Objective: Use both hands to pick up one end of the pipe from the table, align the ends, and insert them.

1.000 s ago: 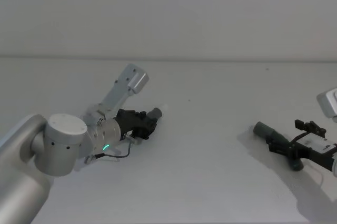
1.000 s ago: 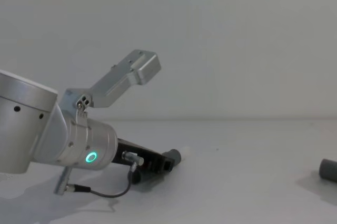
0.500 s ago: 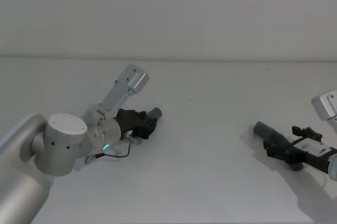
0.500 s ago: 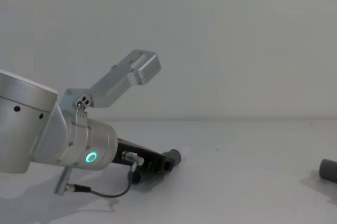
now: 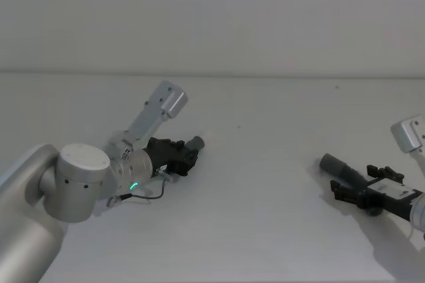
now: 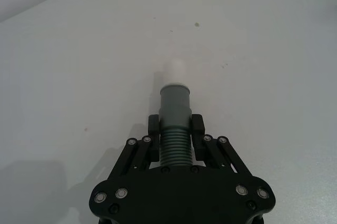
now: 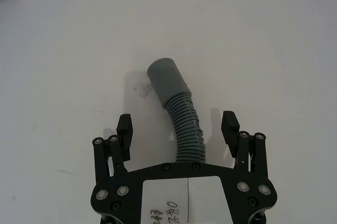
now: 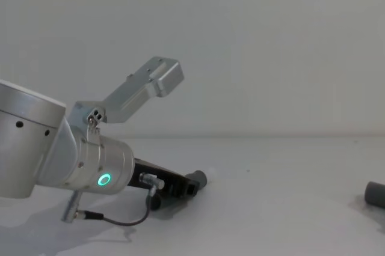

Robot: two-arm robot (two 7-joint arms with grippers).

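left gripper [image 5: 188, 153]: low on the robot's left side of the tabletop [image 5: 265, 230], reaching forward and in toward the middle, with the green ring light [image 5: 133, 186] glowing on its silver wrist.
left fingers [image 6: 154, 128]: clamped tight, one on each side of the ribbed body of the straight hose piece [image 6: 174, 148], right behind its cuff.
straight hose piece: held in line with the left gripper, with the narrow cuff [image 6: 174, 103] and then the white tip [image 6: 174, 71] pointing straight out ahead of it. It sits very low over the tabletop, and whether it touches I cannot tell.
right gripper [image 5: 357, 182]: far out on the robot's right, down at the tabletop, aimed in toward the middle.
right fingers [image 7: 124, 125]: spread wide, one on each side of the curved hose piece [image 7: 187, 129], with a gap on both sides and no contact.
curved hose piece: lying on the tabletop, its ribbed tail running back between the right fingers. From there it bends, and the socket cuff [image 7: 165, 79] sits out beyond the fingertips, facing the middle.
the two ends: well apart, the white tip on the left and the socket cuff on the right, with a long stretch of tabletop between them.
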